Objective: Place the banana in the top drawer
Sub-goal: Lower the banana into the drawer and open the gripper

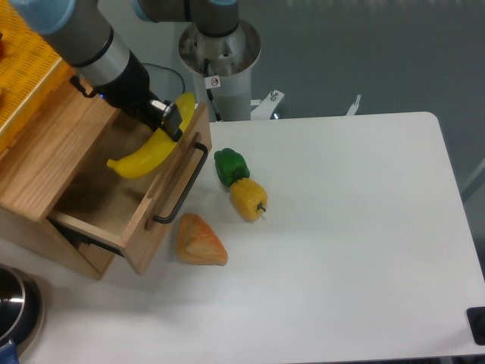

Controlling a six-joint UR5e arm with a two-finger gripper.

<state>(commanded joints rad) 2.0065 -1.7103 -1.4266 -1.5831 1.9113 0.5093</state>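
A smooth yellow banana (144, 155) hangs tilted over the inside of the open top drawer (114, 197), its lower tip toward the left. My gripper (168, 117) is shut on the banana's upper end, just behind the drawer's front panel with its dark bar handle (182, 186). The arm's dark wrist partly covers the fingers from above. The drawer floor under the banana is bare wood.
A green pepper (230, 166) and a yellow bell pepper (248, 199) lie right of the drawer front, with an orange wedge (200, 241) below them. A yellow mesh basket (30, 57) sits on the cabinet top. A metal bowl (17, 311) is at the bottom left.
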